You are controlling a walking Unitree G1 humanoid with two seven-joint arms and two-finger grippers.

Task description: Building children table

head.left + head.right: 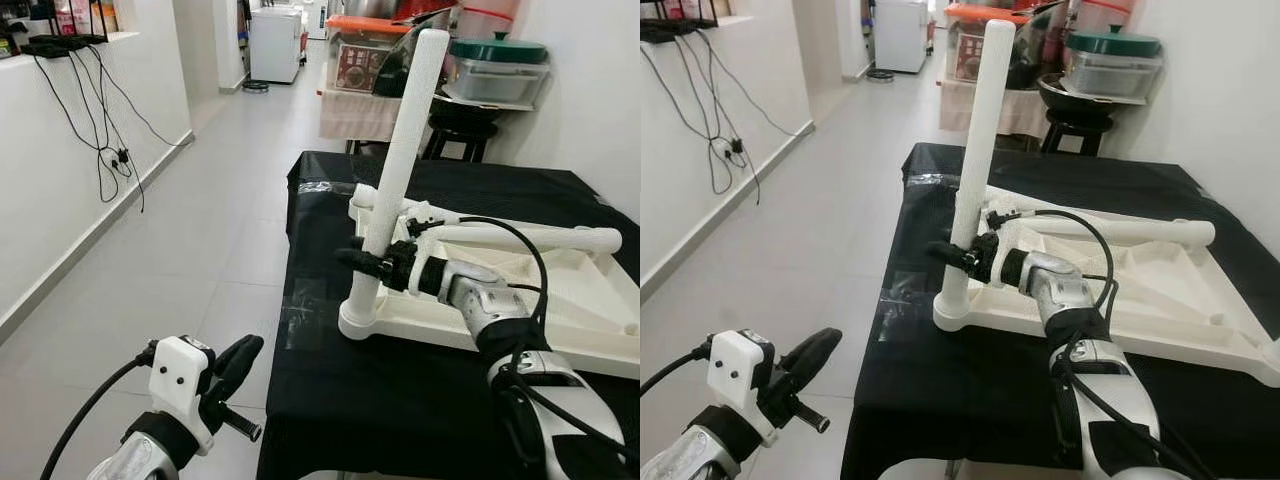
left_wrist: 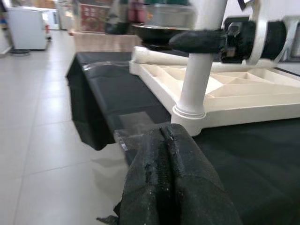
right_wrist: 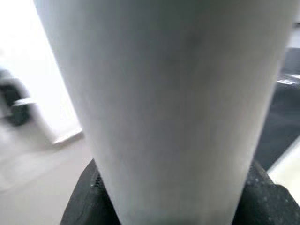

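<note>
A white plastic children's tabletop point(image 1: 560, 300) lies upside down on a black-covered table point(image 1: 400, 400). One white table leg point(image 1: 400, 150) stands upright in its near left corner socket, slightly tilted. My right gripper point(image 1: 372, 262) is shut on this leg low down; the right wrist view shows the leg point(image 3: 173, 103) pressed between the black fingers point(image 3: 84, 201). A second white leg point(image 1: 530, 236) lies across the tabletop. My left gripper point(image 1: 238, 372) hangs shut higher than the table top, near its left edge, holding nothing; its closed fingers point(image 2: 168, 187) point toward the standing leg point(image 2: 199, 70).
The black cloth drapes over the table's left edge point(image 1: 290, 300). Tiled floor point(image 1: 190, 230) stretches to the left. A white wall with hanging cables point(image 1: 105, 150) runs along it. Behind stand a stool point(image 1: 460, 125) and stacked containers point(image 1: 495, 70).
</note>
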